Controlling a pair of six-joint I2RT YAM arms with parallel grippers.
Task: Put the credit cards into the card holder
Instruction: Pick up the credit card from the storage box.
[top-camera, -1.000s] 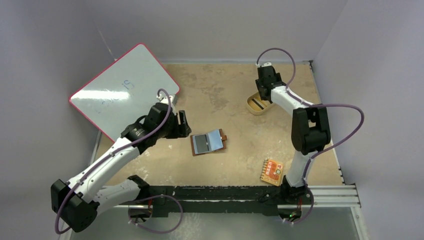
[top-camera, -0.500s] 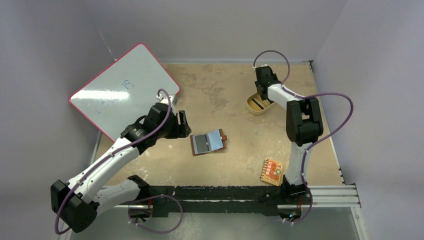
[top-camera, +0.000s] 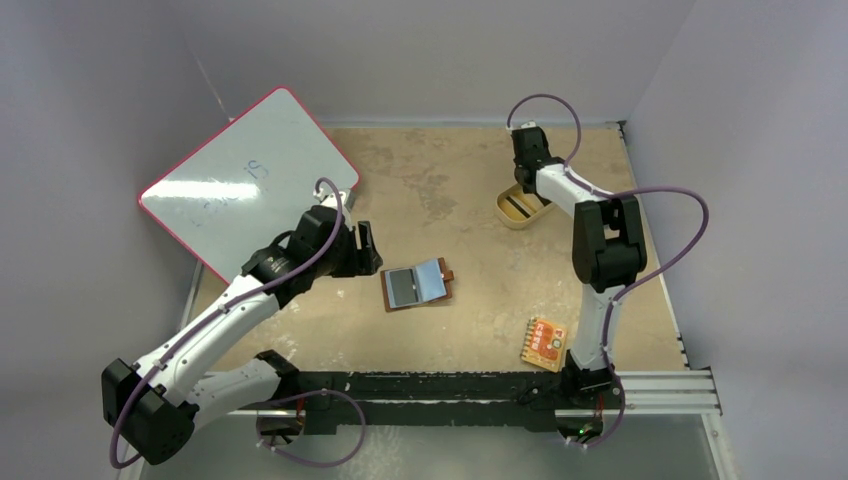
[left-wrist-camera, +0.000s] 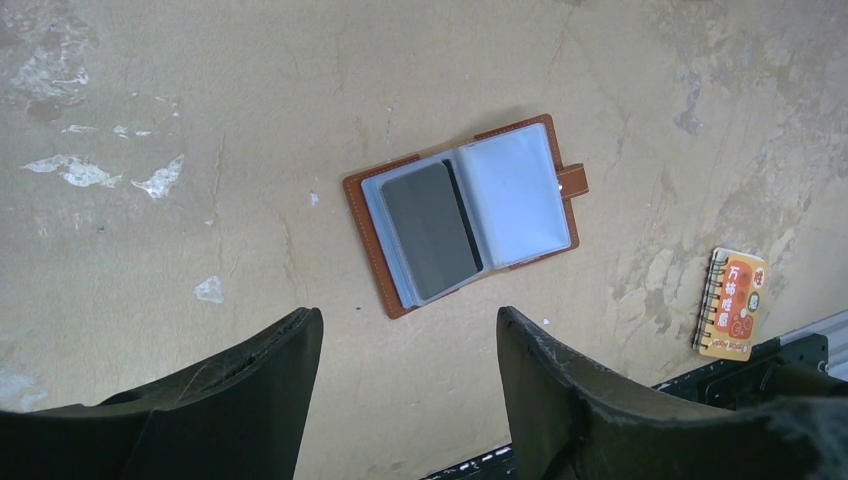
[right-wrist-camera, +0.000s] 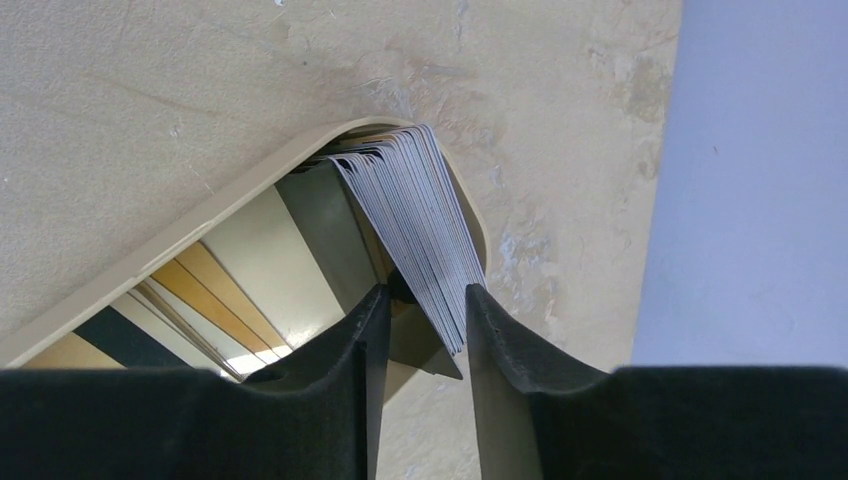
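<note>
The brown card holder (top-camera: 417, 287) lies open mid-table, one dark credit card (left-wrist-camera: 432, 230) in its left clear pocket. My left gripper (left-wrist-camera: 408, 315) hovers just left of it (top-camera: 368, 250), open and empty. At the back right, a stack of credit cards (right-wrist-camera: 415, 210) stands on edge against the end of the tan oval dish (right-wrist-camera: 200, 215). My right gripper (right-wrist-camera: 427, 292) reaches down into the dish (top-camera: 520, 210), its jaws narrowed around the stack's near corner. The right finger (right-wrist-camera: 500, 340) lies against the stack, and a thin dark gap remains at the left finger.
A red-rimmed whiteboard (top-camera: 250, 175) leans at the back left. An orange-red patterned spiral notebook lies near the right arm's base. More flat cards lie in the dish bottom. The pale wall (right-wrist-camera: 750, 180) rises close to the right of the dish.
The right gripper has lowered into the dish and its jaws have narrowed around the card stack. The left arm and the card holder have not moved.
</note>
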